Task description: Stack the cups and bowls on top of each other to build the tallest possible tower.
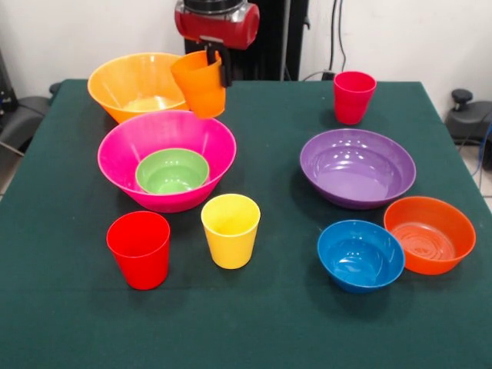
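My gripper [217,68] is shut on the rim of the orange cup [200,86]. It holds the cup tilted in the air above the far rim of the big hot-pink bowl [123,157]. The small green bowl [172,171] sits inside the hot-pink bowl. The big orange-yellow bowl [131,84] stands behind them. The red cup [140,250] and the yellow cup [231,231] stand upright in front of the hot-pink bowl. The crimson-pink cup [354,96] stands at the far right. The purple bowl [357,167], blue bowl [360,255] and medium orange bowl [430,234] sit on the right.
Everything stands on a dark green table [254,323]. The robot's red and black body [217,21] is at the table's far side. Cables [338,31] hang on the wall behind, and dark equipment [465,115] sits off the table's right edge.
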Motion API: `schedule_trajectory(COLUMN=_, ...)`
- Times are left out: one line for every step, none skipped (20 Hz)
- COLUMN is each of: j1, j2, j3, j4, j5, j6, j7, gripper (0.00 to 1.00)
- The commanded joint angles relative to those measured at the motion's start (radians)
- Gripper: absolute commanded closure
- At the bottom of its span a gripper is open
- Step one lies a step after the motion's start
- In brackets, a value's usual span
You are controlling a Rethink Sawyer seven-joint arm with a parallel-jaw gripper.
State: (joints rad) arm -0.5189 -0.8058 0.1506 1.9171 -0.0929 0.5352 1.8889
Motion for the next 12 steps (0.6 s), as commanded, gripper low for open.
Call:
schedule_trajectory(j1=-0.018, j2=0.101, j3=0.123, j4=-0.033, j5=-0.093, j6=-0.046, j7=-0.097, gripper=1.0)
schedule_trajectory(j1=-0.022, j2=0.107, j3=0.127, j4=-0.036, j5=-0.098, j6=-0.052, j7=-0.097, gripper=1.0)
schedule_trajectory(j1=-0.028, j2=0.116, j3=0.133, j4=-0.039, j5=-0.101, j6=-0.056, j7=-0.098, gripper=1.0)
schedule_trajectory(j1=-0.033, j2=0.124, j3=0.138, j4=-0.041, j5=-0.105, j6=-0.061, j7=-0.098, gripper=1.0)
schedule_trajectory(j1=-0.038, j2=0.13, j3=0.142, j4=-0.044, j5=-0.109, j6=-0.062, j7=-0.097, gripper=1.0)
schedule_trajectory(j1=-0.041, j2=0.134, j3=0.146, j4=-0.046, j5=-0.113, j6=-0.063, j7=-0.096, gripper=1.0)
schedule_trajectory(j1=-0.046, j2=0.14, j3=0.15, j4=-0.05, j5=-0.117, j6=-0.063, j7=-0.096, gripper=1.0)
schedule_trajectory(j1=-0.051, j2=0.146, j3=0.154, j4=-0.055, j5=-0.122, j6=-0.065, j7=-0.097, gripper=1.0)
schedule_trajectory(j1=-0.056, j2=0.149, j3=0.158, j4=-0.057, j5=-0.129, j6=-0.066, j7=-0.099, gripper=1.0)
schedule_trajectory(j1=-0.061, j2=0.153, j3=0.163, j4=-0.063, j5=-0.133, j6=-0.06, j7=-0.103, gripper=1.0)
schedule_trajectory(j1=-0.065, j2=0.162, j3=0.165, j4=-0.074, j5=-0.138, j6=-0.055, j7=-0.106, gripper=1.0)
schedule_trajectory(j1=-0.07, j2=0.167, j3=0.17, j4=-0.081, j5=-0.142, j6=-0.049, j7=-0.111, gripper=1.0)
